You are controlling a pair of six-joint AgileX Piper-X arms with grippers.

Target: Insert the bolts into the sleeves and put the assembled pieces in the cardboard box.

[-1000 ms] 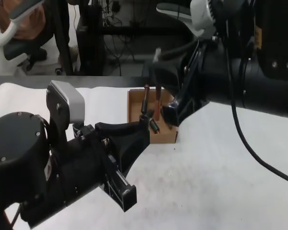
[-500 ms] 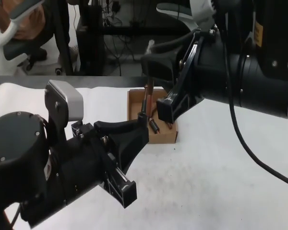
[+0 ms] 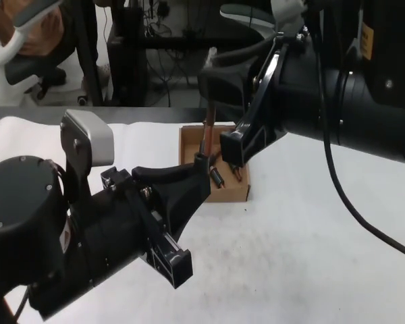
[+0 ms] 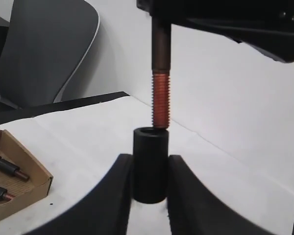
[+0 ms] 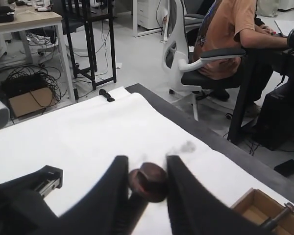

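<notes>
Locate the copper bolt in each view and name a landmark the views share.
High view: bolt, seen against the cardboard box's left part.
Left wrist view: bolt, tip at the sleeve's mouth.
Right wrist view: bolt's head, gripped in the right hand.
Shared landmark: cardboard box.

Soft, even room light — the white cloth (image 3: 310,263) bright, shadows on it faint; the floor (image 5: 137,54) evenly lit.

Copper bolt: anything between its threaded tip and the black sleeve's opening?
Nothing visible. In the left wrist view the copper threaded bolt, held by the right gripper, hangs upright with its tip right at the open mouth of the black cylindrical sleeve clamped in the left gripper.
</notes>
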